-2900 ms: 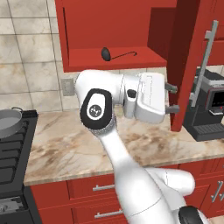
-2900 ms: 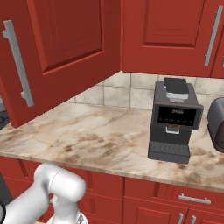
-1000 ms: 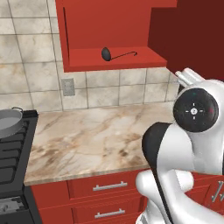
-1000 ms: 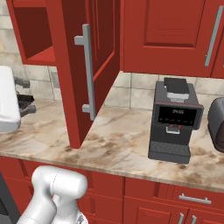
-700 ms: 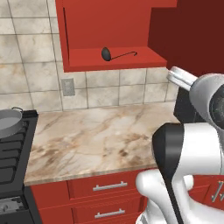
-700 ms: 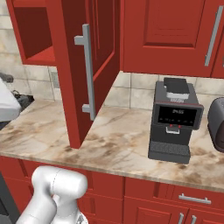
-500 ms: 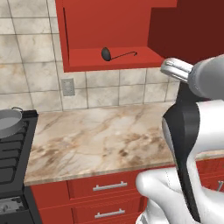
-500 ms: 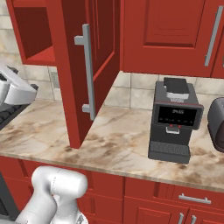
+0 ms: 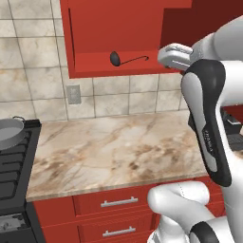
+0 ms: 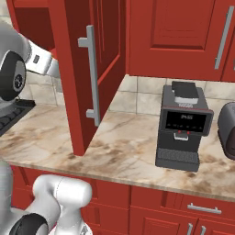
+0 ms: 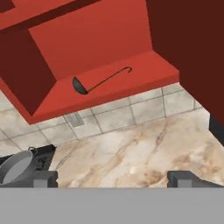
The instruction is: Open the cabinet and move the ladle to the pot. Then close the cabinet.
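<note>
The cabinet (image 9: 104, 33) stands open, its door (image 10: 75, 69) with the long silver handle (image 10: 92, 75) swung out to the right. On its shelf lies the ladle (image 9: 127, 59), dark and thin, bowl end to the left; the hand view shows the ladle (image 11: 101, 80) ahead. My gripper (image 11: 113, 179) hangs at shelf height to the right of the ladle and apart from it. It is open, fingertips (image 11: 43, 178) far apart with nothing between them. The white hand (image 9: 174, 55) points left toward the shelf. At the far left the grey pot (image 9: 9, 133) sits on the stove; the pot (image 11: 15, 168) is empty.
A marble counter (image 9: 118, 152) runs under the cabinet, with a black stove (image 9: 12, 175) at its left end. A black coffee machine (image 10: 183, 124) and a dark toaster (image 10: 227, 131) stand to the right of the open door. Red drawers (image 9: 116, 201) lie below.
The door has gone from part open to wide open, and the gripper has moved away from its inner side. The hand has risen from counter height to shelf level and turned toward the ladle.
</note>
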Tool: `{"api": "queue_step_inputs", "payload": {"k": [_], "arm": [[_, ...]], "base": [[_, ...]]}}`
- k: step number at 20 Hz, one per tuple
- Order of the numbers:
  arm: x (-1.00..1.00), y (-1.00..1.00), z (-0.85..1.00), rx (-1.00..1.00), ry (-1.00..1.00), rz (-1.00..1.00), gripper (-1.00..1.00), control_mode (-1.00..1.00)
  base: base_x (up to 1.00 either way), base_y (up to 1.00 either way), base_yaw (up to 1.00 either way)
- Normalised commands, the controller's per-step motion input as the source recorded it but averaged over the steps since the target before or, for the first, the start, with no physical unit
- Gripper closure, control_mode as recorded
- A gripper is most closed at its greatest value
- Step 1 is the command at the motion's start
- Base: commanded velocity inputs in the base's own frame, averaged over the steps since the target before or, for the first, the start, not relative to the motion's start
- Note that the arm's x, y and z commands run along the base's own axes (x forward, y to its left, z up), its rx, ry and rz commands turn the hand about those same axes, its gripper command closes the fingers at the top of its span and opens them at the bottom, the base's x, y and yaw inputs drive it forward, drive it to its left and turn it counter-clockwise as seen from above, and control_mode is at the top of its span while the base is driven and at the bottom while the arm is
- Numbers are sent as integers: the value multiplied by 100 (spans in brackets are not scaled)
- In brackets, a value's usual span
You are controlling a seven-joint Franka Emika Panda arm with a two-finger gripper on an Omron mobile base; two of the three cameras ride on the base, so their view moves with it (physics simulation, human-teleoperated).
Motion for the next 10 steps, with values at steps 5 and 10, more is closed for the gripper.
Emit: {"api": "queue_step_inputs", "payload": {"k": [5, 10], "arm": [[93, 36, 0, 0, 20, 30, -100, -100], [92, 43, 0, 0, 19, 25, -100, -100]], "base": [[0, 0, 0], [0, 0, 0]]}}
